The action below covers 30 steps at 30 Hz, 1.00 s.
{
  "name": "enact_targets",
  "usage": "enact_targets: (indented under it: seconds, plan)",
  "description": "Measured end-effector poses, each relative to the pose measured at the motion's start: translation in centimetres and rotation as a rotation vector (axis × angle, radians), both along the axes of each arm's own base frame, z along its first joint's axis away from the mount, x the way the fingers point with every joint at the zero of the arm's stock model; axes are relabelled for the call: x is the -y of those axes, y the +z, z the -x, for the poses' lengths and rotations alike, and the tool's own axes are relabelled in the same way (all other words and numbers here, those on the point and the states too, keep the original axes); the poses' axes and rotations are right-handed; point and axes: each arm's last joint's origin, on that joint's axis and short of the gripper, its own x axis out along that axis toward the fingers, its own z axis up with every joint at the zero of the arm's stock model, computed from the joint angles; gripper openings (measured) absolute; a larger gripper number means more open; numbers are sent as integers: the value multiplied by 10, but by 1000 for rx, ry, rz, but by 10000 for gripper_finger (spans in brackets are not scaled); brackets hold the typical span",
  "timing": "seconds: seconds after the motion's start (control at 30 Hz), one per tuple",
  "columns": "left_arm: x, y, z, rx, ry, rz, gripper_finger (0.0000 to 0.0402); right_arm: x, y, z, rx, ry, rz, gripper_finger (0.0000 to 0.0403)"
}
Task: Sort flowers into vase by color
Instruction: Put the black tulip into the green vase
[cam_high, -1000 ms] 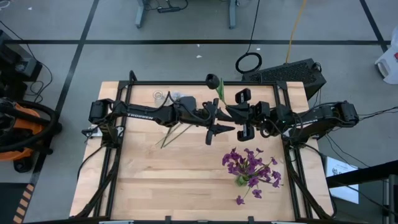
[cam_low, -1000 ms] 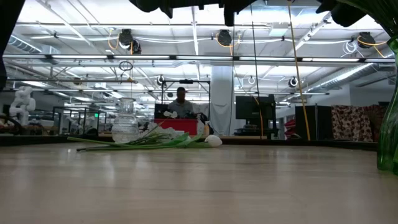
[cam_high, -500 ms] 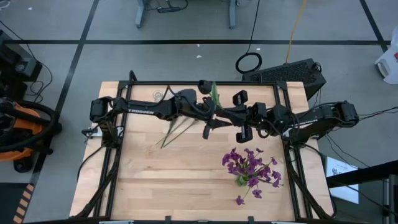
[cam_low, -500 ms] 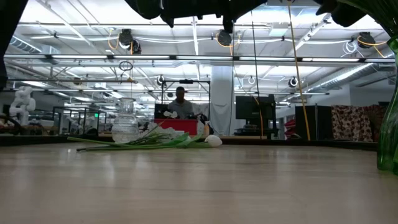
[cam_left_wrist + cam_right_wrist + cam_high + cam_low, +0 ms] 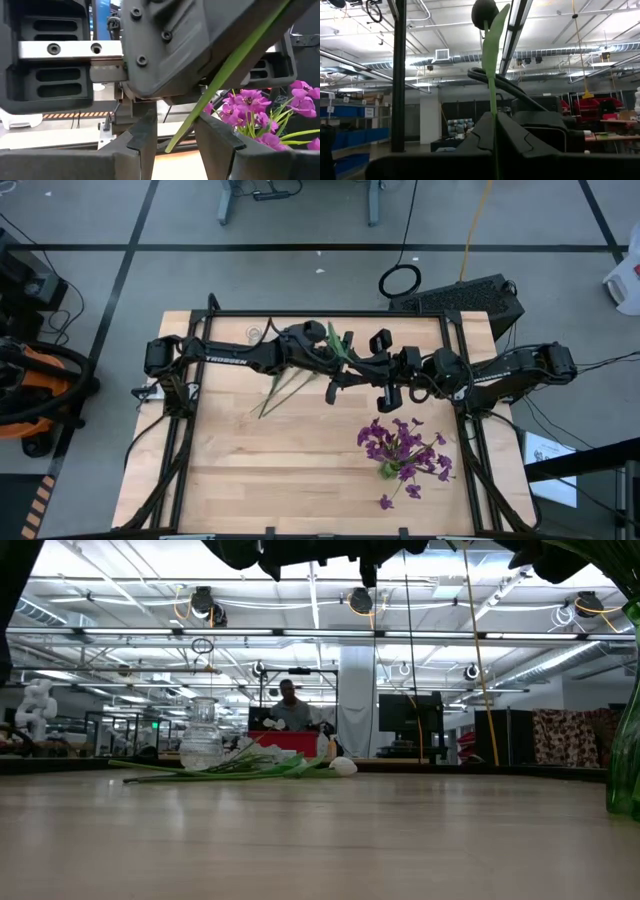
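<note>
Nearest the front edge of the worktop (image 5: 250, 470) a bunch of purple flowers (image 5: 402, 446) stands in a green glass vase (image 5: 626, 740), on the right-hand side.

Further in, above the middle of the worktop, the two arms meet. The right tool (image 5: 495, 125) has its fingers pressed together on the thin green stalk of one flower (image 5: 492, 95), which rises straight out of the grip to a leaf and a rounded bud at the top. The bud shows only as a dark shape against the ceiling lights, so I cannot tell its colour. The left tool (image 5: 175, 136) faces the right one, close up. Its fingers stand apart with the lower end of that same stalk passing between them; I cannot tell whether either finger touches it.

Behind the arms, towards the far left, a few loose stems with white buds (image 5: 240, 768) lie flat on the worktop. Just beside them stands a clear glass vase (image 5: 202, 735), upright.

Beyond the worktop, in the room, a person (image 5: 290, 706) is behind a red box.
</note>
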Motion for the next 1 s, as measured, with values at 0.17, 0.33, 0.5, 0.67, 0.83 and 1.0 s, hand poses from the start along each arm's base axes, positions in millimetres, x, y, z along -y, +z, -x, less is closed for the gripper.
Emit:
enact_targets:
  seconds: [0.17,0.33,0.5,0.67,0.83,1.0]
  plan:
    - [0,-1,0,-13,1,2,124,0,0,0,2,-1,0,0]
    - [-2,-2,0,-26,4,32,63,0,0,0,2,1,1,0]
    - [-6,-2,1,-39,12,51,7,0,-1,0,-10,-11,-17,0]
    - [-7,-3,1,-54,-10,69,9,-4,1,2,4,-39,-7,0]
    - [-6,-3,1,-58,-26,75,9,-6,3,3,16,-11,-15,0]
    - [-6,-1,1,-36,-22,72,10,-6,4,4,14,13,-45,1]
